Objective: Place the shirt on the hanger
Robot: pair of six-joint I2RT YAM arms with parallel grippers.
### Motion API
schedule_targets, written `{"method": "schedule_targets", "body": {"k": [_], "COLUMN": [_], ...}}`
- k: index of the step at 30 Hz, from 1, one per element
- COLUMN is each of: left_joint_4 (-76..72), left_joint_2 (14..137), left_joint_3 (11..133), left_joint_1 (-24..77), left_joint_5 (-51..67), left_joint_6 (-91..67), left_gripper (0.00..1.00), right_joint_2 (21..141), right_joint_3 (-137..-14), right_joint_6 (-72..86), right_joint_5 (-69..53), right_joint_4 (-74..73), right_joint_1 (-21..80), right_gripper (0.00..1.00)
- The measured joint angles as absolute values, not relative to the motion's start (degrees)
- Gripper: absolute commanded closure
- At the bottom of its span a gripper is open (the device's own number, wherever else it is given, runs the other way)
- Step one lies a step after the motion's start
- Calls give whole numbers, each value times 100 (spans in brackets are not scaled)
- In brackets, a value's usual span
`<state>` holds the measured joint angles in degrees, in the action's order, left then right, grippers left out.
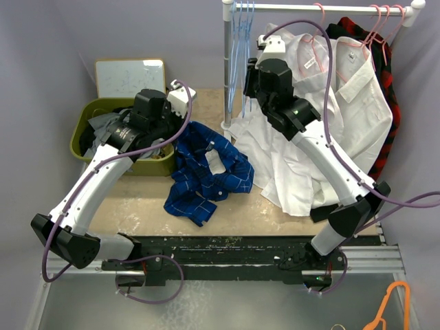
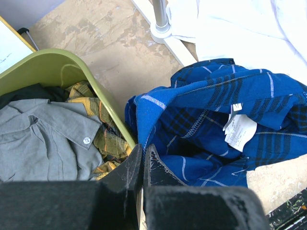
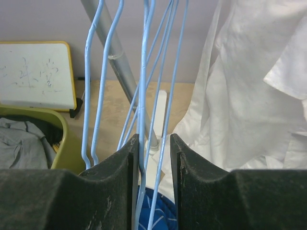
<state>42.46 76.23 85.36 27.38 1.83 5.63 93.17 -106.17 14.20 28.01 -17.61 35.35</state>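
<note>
The royal-blue checked shirt (image 1: 206, 168) lies crumpled on the table beside the green bin; it also shows in the left wrist view (image 2: 216, 110) with a white label. My left gripper (image 2: 143, 148) is shut on the shirt's left edge, near the bin's rim (image 1: 175, 134). Several thin light-blue hangers (image 1: 242, 34) hang from the rail's left end. My right gripper (image 3: 151, 139) is open, with the wires of a light-blue hanger (image 3: 144, 72) between its jaws; one wire lies against the left finger. In the top view the right gripper (image 1: 249, 82) reaches up to the hangers.
A green bin (image 1: 86, 124) of grey and yellow clothes stands at the left with a small whiteboard (image 1: 129, 77) behind it. The rack pole (image 1: 227, 62) stands mid-back. White shirts (image 1: 344, 89) and a red plaid shirt (image 1: 388, 75) hang on pink hangers (image 1: 378, 20). An orange hanger (image 1: 395, 302) lies below the table.
</note>
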Motion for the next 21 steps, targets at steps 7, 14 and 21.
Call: {"method": "schedule_targets", "body": {"k": [7, 14, 21], "left_joint_4": [4244, 4244, 4244], "left_joint_2": [7623, 7623, 7620], "left_joint_3": [8503, 8484, 8482], "left_joint_1": [2738, 2738, 2738], "left_joint_5": [183, 180, 180], "left_joint_6": [565, 567, 572], "left_gripper": [100, 100, 100], "right_joint_2": [9118, 9085, 9115], "right_joint_3": [-10617, -10617, -10621], "right_joint_6": [1280, 1203, 1168], "right_joint_5": [2930, 3055, 3059], "right_joint_4": [-1765, -1772, -1769], "right_joint_1": [3535, 3531, 3518], "right_gripper": [74, 71, 68]}}
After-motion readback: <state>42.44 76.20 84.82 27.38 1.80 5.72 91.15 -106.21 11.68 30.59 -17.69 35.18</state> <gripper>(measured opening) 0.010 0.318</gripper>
